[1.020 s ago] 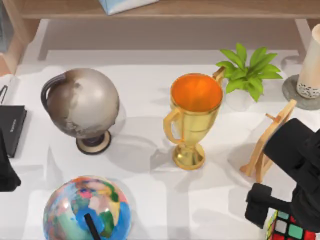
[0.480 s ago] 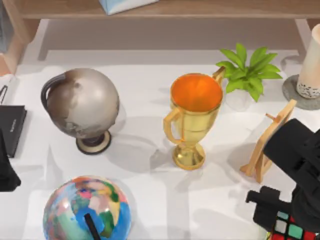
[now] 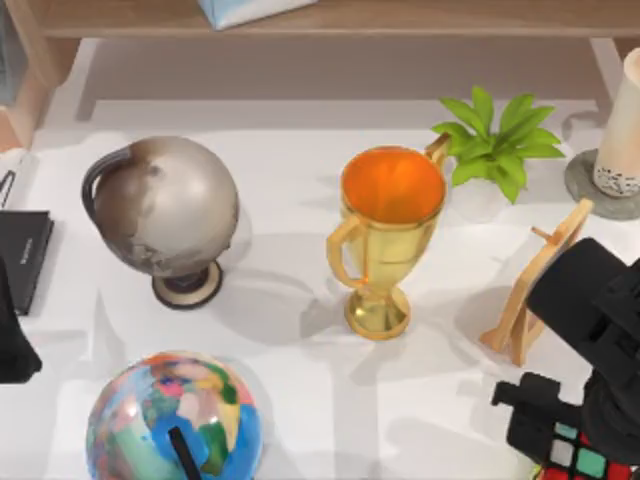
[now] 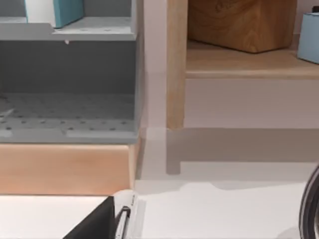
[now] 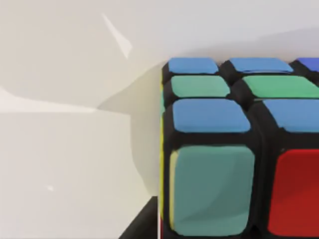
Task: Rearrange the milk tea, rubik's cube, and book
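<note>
1. The right gripper (image 3: 548,425) hangs over the table's (image 3: 300,120) front right corner, right above the rubik's cube (image 3: 580,455).
2. The cube sits at the table's front edge near the right corner; the right wrist view shows its blue, green, teal and red stickers (image 5: 234,149) close up. Whether the right gripper's fingers are apart or closed on it cannot be told.
3. The milk tea (image 3: 622,130) stands upright on a grey coaster at the right edge, toward the back.
4. The left arm (image 3: 12,330) is parked at the left edge, beside a flat black book (image 3: 22,255).
5. A gold trophy (image 3: 385,235) stands mid-table, with a grey globe (image 3: 165,210) to its left, a coloured globe (image 3: 175,420) at the front edge, and a plant (image 3: 500,140) and wooden easel (image 3: 535,280) to its right.
</note>
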